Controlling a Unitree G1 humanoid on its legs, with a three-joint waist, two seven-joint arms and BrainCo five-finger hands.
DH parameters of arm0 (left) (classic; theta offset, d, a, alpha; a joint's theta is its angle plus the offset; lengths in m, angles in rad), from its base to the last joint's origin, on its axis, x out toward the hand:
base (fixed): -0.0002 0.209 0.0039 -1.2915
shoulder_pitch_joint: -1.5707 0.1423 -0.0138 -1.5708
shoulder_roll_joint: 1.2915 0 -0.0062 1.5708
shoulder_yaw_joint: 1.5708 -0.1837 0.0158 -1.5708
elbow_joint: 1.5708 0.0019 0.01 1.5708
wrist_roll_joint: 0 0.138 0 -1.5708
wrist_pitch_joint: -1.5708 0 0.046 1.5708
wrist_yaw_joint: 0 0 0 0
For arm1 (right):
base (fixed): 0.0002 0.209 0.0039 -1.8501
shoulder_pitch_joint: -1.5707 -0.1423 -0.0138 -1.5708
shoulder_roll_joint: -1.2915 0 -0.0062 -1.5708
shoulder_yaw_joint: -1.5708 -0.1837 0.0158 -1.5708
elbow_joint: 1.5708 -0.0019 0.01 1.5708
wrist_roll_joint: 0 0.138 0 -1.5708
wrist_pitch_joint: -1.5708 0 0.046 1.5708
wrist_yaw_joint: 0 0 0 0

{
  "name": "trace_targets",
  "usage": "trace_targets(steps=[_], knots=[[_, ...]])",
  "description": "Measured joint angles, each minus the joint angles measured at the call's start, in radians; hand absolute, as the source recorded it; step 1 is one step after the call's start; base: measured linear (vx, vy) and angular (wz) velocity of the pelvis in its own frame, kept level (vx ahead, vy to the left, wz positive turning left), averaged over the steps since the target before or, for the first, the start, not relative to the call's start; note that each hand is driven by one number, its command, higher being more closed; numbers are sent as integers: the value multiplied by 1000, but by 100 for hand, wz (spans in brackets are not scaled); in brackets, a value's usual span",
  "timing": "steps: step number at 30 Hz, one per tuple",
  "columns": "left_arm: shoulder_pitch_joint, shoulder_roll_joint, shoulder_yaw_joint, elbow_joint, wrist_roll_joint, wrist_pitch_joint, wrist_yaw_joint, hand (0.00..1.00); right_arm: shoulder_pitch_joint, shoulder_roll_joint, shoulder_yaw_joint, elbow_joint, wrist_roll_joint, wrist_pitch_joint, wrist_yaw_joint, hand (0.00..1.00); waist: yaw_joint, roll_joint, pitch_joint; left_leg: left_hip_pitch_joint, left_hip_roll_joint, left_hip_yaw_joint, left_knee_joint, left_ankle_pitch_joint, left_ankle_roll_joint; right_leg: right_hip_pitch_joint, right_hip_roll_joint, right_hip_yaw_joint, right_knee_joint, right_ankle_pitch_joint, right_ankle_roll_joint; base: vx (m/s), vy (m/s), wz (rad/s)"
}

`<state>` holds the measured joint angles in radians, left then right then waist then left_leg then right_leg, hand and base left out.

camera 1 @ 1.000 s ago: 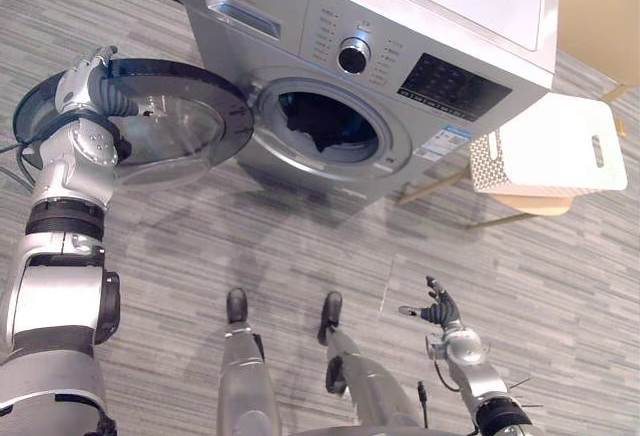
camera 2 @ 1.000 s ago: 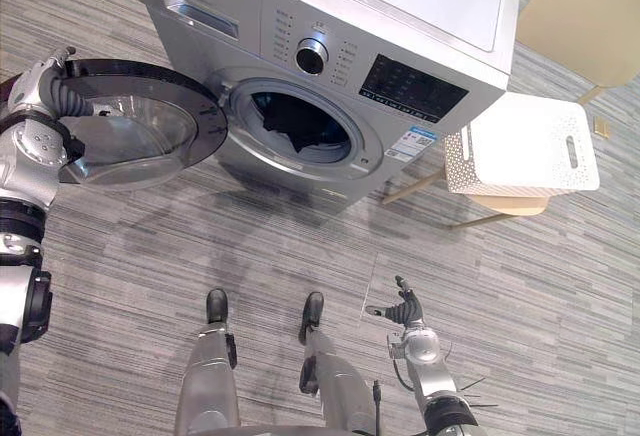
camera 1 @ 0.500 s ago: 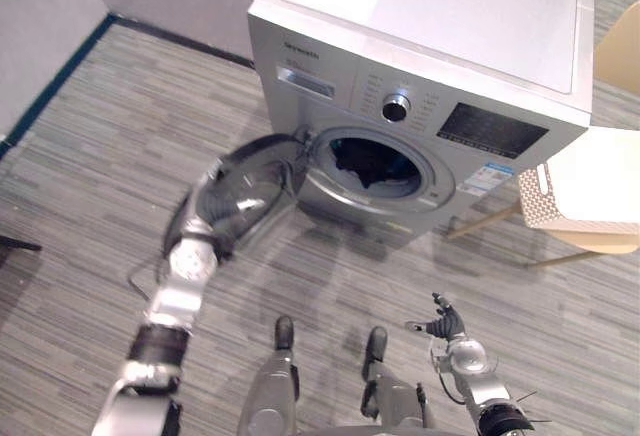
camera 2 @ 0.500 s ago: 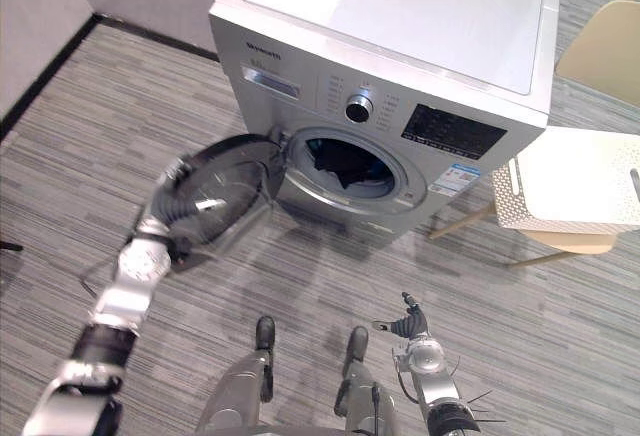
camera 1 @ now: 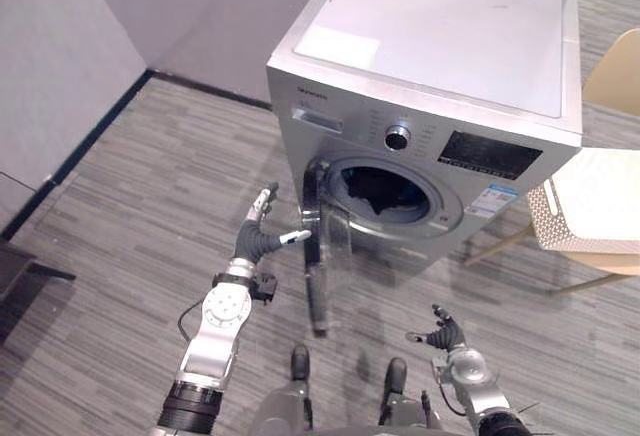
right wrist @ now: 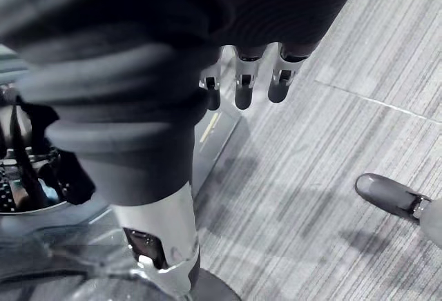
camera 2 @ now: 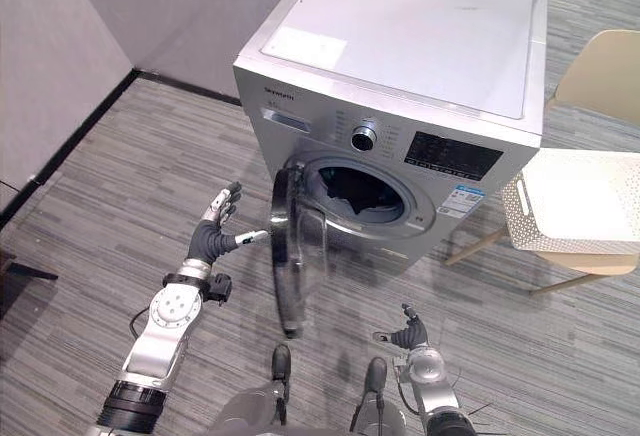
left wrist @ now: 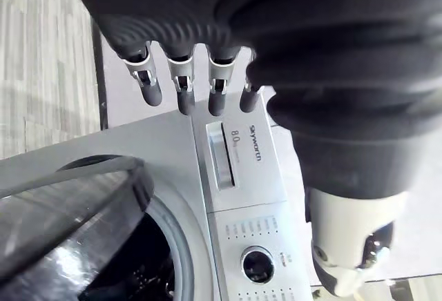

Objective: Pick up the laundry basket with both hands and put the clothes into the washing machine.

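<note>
Now left hand point(camera 1: 257, 240) is spread flat, empty, thumb by the half-swung door point(camera 1: 318, 256); right hand point(camera 1: 446, 337) loose, empty, low. Dark clothes point(camera 1: 385, 188) sit inside washing machine point(camera 1: 440, 76), laundry basket point(camera 1: 590, 211) on chair point(camera 1: 615, 71). Risk: cloth at its mouth may jam door.

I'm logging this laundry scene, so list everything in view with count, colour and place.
washing machine: one, silver, centre
door: one, dark-rimmed glass, half open at the machine's front
clothes: one heap, dark, inside the machine
laundry basket: one, white, on the chair
chair: one, beige, right of the machine
left hand: one, silver, open, beside the door's edge
right hand: one, silver, open, low, in front of the machine
</note>
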<state>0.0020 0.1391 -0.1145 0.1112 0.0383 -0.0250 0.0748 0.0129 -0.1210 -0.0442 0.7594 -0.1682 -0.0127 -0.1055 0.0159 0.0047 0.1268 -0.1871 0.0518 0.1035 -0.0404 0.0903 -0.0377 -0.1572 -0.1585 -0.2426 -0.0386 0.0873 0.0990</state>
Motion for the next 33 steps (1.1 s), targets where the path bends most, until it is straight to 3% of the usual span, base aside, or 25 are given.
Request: trace_targets(steps=[6,9,13,17,18,19,22,28,33], knots=[[-11,-66,33,101,35,32,125,0,35,32,-38,-58,1,1,-29,0,-8,-1,1,-3,22,91,-15,-7,-11,-58,28,86,-17,21,-8,37,-26,-47],[-64,-60,37,189,39,44,145,0,52,34,-49,-82,1,1,-43,0,-23,-1,2,-11,38,121,-13,-10,-16,-83,44,110,-14,26,-8,53,-43,-32],[-241,-11,-12,394,57,65,126,0,29,25,-73,-90,1,9,-49,0,-57,2,17,-46,48,164,-12,-10,-17,-152,56,162,-7,36,-14,38,-33,-39],[-628,89,-71,584,58,80,107,0,14,4,-72,-134,4,20,-58,0,-98,-8,85,-94,51,216,-7,-9,-16,-240,52,221,19,55,-14,6,1,-37],[-694,115,-77,625,56,110,116,0,18,3,-72,-154,10,21,-69,0,-110,-9,103,-98,51,229,-4,-9,-17,-249,52,231,20,59,-13,1,7,-34],[-764,161,-82,663,55,111,121,0,21,3,-68,-178,12,21,-71,0,-114,-15,121,-110,51,246,2,-10,-17,-270,52,248,26,62,-12,-11,15,-31],[-934,222,-112,723,32,132,125,0,35,9,-30,-258,22,19,-92,0,-111,-34,141,-169,53,268,21,-10,-16,-337,53,274,33,80,-13,-21,4,-19],[-1042,268,-152,747,13,140,139,0,54,35,2,-413,54,-29,-122,0,-87,-87,187,-259,64,312,106,-42,-12,-408,50,320,15,110,-13,-82,4,-16],[-1056,275,-136,747,13,140,193,0,110,32,3,-432,64,-50,-143,0,-87,-88,188,-308,89,306,159,-49,-12,-429,49,273,16,115,-20,-51,-18,0]])
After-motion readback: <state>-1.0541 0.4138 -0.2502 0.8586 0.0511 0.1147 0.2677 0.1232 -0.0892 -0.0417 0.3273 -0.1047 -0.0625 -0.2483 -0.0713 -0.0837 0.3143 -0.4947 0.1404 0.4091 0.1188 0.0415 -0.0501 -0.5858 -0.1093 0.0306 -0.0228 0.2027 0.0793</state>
